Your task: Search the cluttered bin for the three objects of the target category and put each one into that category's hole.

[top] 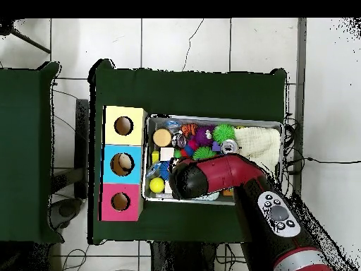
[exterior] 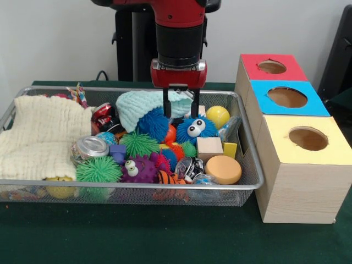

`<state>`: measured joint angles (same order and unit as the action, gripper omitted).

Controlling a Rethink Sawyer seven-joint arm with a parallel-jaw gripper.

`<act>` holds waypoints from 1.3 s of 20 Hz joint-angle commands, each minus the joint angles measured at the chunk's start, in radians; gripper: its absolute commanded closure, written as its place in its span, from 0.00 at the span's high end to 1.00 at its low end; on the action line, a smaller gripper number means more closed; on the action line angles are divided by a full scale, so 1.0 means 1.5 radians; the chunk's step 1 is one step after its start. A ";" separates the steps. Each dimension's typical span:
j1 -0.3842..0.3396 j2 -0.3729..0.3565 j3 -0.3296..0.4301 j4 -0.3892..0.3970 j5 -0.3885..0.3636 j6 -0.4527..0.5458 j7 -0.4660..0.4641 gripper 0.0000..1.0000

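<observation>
- Three wooden boxes beside the large silver wire-mesh basket [exterior: 248, 181] on the green surface [exterior: 165, 236]: red-topped [exterior: 273, 67], blue-topped [exterior: 287, 98], yellow-topped [exterior: 306, 139], one round hole each.
- Basket crowded: cream knitted cloth [exterior: 41, 137], yellow ball [exterior: 218, 116], two green spiky balls [exterior: 98, 170].
- End effector [exterior: 180, 109] open, empty, over blue fuzzy googly-eyed toy [exterior: 196, 128].

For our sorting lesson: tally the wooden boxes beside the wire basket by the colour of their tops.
Red-topped wooden box: 1
Blue-topped wooden box: 1
Yellow-topped wooden box: 1
Total: 3

A pale wall [exterior: 55, 38] is seen behind a green-covered table [exterior: 165, 236]; white floor tiles [top: 183, 42] with cables are seen around it.
</observation>
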<state>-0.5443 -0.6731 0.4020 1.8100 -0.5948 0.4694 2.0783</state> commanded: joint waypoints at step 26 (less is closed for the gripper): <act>0.011 0.092 0.009 -0.129 0.026 0.047 -0.007 1.00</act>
<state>-0.5381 -0.5749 0.4122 1.6798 -0.5747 0.4917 2.0783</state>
